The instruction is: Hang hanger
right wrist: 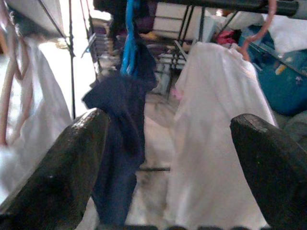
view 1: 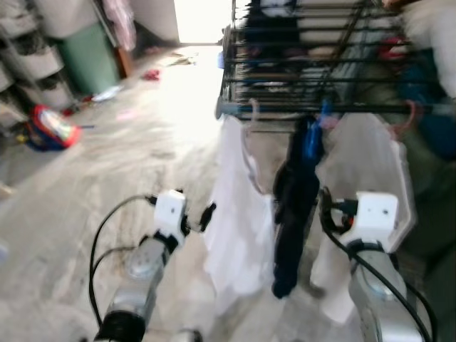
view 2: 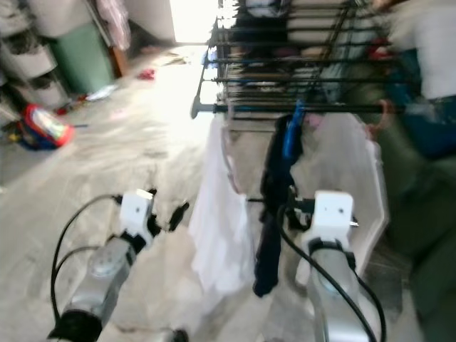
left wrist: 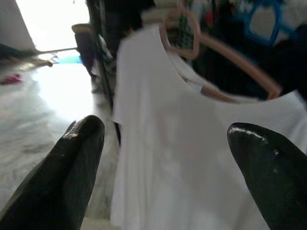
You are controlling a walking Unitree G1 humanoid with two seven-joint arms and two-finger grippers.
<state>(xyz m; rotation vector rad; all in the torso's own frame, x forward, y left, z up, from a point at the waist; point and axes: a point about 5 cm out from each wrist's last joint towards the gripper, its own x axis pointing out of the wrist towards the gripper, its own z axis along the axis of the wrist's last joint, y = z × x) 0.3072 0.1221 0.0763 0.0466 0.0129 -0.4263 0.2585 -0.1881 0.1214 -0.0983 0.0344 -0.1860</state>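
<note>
I see a dark metal drying rack (view 1: pixel 313 64) ahead, with three garments hanging from its front rail (view 2: pixel 306 108). On the left hangs a white shirt (view 1: pixel 239 214) on a pink hanger (left wrist: pixel 211 48), its hook over the rail. In the middle a dark navy garment (view 1: pixel 292 214) hangs on a blue hanger (right wrist: pixel 129 33). On the right a second white garment (right wrist: pixel 216 129) hangs on a reddish hanger (right wrist: pixel 261 28). All three hangers are on the rail.

My left gripper (left wrist: pixel 168 163) is raised just short of the left white shirt, its fingers (left wrist: pixel 67 167) spread wide with nothing between them. My right gripper (right wrist: pixel 168 163) is raised facing the navy garment and the right white garment, fingers (right wrist: pixel 62 172) likewise wide apart and holding nothing.

The head views are blurred. The floor (view 1: pixel 107 185) is pale and mottled. A red and blue object (view 1: pixel 50 128) lies near a green bin (view 1: pixel 89 57) at far left; I cannot identify it.
</note>
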